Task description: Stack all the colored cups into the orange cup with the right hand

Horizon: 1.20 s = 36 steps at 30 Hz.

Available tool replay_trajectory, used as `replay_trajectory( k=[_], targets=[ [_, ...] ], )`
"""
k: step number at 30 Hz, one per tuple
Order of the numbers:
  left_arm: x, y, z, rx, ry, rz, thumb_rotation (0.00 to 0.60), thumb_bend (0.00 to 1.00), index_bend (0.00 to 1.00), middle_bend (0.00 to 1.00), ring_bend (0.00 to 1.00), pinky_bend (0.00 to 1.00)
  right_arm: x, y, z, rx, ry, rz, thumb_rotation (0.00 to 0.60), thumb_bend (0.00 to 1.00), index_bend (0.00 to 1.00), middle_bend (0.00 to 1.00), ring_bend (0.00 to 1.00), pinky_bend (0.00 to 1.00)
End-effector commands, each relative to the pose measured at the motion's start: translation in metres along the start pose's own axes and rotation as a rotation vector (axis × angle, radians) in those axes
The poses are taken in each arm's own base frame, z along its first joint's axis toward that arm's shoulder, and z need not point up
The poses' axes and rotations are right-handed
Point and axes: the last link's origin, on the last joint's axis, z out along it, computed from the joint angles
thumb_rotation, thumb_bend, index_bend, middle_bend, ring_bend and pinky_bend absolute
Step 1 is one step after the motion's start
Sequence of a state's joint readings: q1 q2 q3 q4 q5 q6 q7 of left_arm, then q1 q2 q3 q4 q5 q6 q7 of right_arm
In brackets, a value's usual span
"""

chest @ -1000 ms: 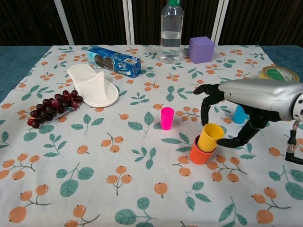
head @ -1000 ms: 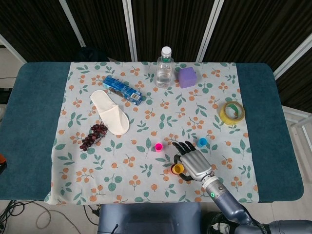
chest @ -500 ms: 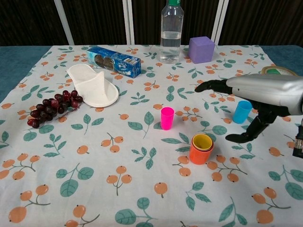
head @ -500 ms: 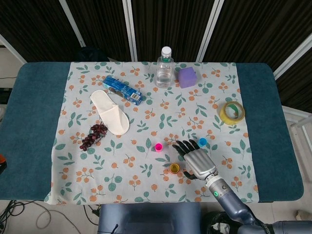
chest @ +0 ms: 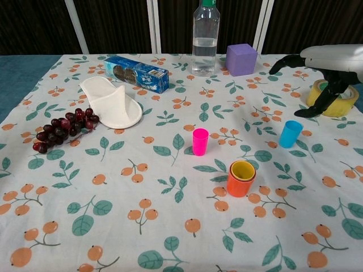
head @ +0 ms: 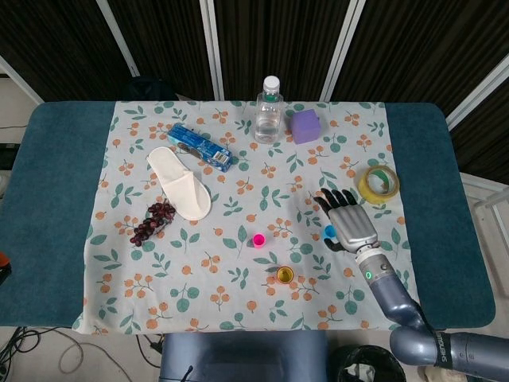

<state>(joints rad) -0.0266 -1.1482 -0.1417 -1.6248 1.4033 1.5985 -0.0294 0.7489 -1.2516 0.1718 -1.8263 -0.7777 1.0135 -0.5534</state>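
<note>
The orange cup (chest: 240,185) (head: 285,276) stands upright near the front of the cloth, and the yellow cup (chest: 243,170) sits nested inside it. A pink cup (chest: 200,141) (head: 258,239) stands to its far left. A blue cup (chest: 290,134) (head: 329,231) stands to its right. My right hand (head: 350,222) (chest: 326,63) hovers open above and just right of the blue cup, fingers spread, holding nothing. My left hand shows in neither view.
A water bottle (chest: 205,31), purple cube (chest: 241,59) and blue box (chest: 136,73) line the back. A white slipper (chest: 110,102) and grapes (chest: 62,128) lie at the left. A yellow tape roll (chest: 333,97) sits at the right, just beyond the hand.
The right hand let go of the yellow cup, which dropped fully into the orange cup. The hand then rose and moved back and right, past the blue cup.
</note>
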Motion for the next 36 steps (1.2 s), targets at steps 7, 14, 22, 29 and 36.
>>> replay_trajectory(
  k=[7,14,22,29,36],
  targets=[
    [0.0,0.0,0.0,0.002,0.0,0.001,0.6,0.76,0.14,0.01,0.0,0.0,-0.014,0.019,0.015,-0.058,-0.048,0.03,0.6,0.36,0.22,0.0,0.0,0.04],
    [0.0,0.0,0.0,0.002,-0.001,0.001,0.6,0.75,0.14,0.01,0.0,0.0,-0.024,0.023,0.015,-0.062,-0.07,0.032,0.6,0.36,0.26,0.0,0.0,0.04],
    [0.0,0.0,0.0,0.002,-0.002,0.001,0.6,0.75,0.14,0.01,0.0,0.0,-0.031,0.028,0.016,-0.074,-0.087,0.032,0.6,0.36,0.3,0.0,0.0,0.04],
    [0.0,0.0,0.0,0.002,-0.002,0.001,0.6,0.75,0.14,0.01,0.0,0.0,-0.04,0.03,0.018,-0.08,-0.093,0.043,0.6,0.36,0.33,0.0,0.0,0.04],
    [0.0,-0.001,0.0,0.003,-0.001,0.002,0.6,0.75,0.14,0.01,0.0,0.0,-0.048,0.032,0.02,-0.083,-0.088,0.061,0.6,0.36,0.36,0.0,0.0,0.04]
  ],
)
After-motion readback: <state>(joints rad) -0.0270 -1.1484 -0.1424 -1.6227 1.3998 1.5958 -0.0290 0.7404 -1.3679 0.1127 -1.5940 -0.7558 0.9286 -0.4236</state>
